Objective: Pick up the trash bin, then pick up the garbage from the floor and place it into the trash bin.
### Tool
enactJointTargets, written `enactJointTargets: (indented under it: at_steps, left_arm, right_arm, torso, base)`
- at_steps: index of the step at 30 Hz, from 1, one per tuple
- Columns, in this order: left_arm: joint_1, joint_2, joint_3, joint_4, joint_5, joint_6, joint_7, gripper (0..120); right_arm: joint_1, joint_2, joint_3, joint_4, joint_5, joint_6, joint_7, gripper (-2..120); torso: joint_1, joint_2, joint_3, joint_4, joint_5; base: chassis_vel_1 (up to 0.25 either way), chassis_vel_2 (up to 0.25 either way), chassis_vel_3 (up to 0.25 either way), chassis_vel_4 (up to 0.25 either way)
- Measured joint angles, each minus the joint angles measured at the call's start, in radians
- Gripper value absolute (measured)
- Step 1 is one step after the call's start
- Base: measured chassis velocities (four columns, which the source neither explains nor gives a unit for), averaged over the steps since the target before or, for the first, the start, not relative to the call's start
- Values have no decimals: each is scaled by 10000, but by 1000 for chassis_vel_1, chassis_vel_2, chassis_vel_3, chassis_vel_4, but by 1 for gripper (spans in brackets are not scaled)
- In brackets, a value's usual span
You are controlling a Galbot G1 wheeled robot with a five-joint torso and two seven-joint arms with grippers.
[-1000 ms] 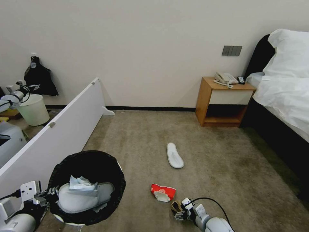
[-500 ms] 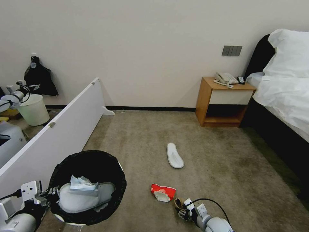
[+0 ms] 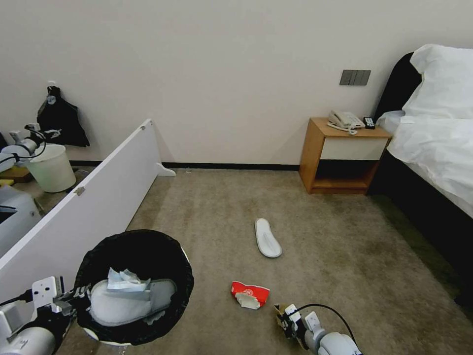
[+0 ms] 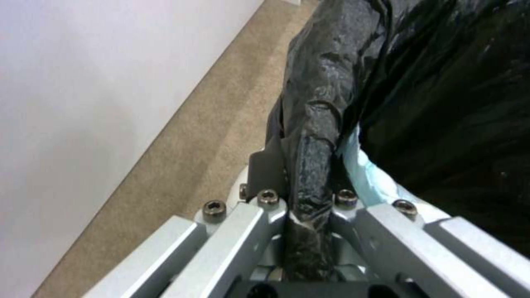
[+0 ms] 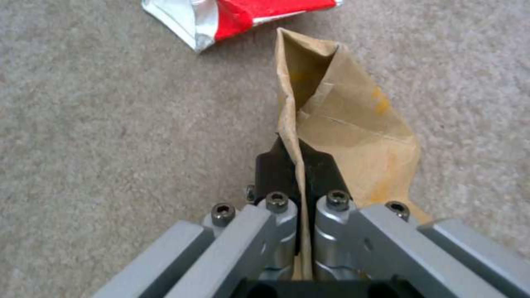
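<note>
Both grippers are occupied: the left gripper [image 4: 309, 207] pinches the trash bin [image 3: 135, 288] rim to carry it alongside, while the right gripper [image 5: 304, 194] clamps the brown paper scrap [image 5: 342, 124] beside the carton [image 3: 250, 294] on the floor.

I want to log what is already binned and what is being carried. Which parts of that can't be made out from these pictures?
- Trash bin contents, head view: a slipper and tissue cover whatever lies beneath.
- Bin base, head view: cut off by the bottom edge.
- Left gripper, left wrist view: jaws clamp the bag-covered rim; the bag hides the plastic.
- Right gripper, right wrist view: the jaws hide the held end of the brown paper.
</note>
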Motion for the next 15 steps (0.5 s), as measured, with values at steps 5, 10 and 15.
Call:
enactJointTargets:
  at_steps: [5, 10, 15]
  left_arm:
    - [-1, 34, 1, 0, -9, 0, 2, 2]
    - [1, 34, 67, 13, -9, -1, 5, 2]
    - [2, 50, 91, 19, -10, -1, 2, 2]
  right_arm:
    - [-179, -336, 299, 684, -15, 25, -10, 0]
    - [-398, -591, 844, 1483, -233, 402, -13, 0]
    - [-460, -683, 1513, 2551, -41, 791, -11, 0]
  torso:
    - [0, 0, 0, 0, -1]
    - [0, 0, 0, -2, 0]
    - [0, 1, 0, -1, 0]
  base:
    - [0, 0, 0, 0]
    - [0, 0, 0, 0]
    - [0, 0, 0, 0]
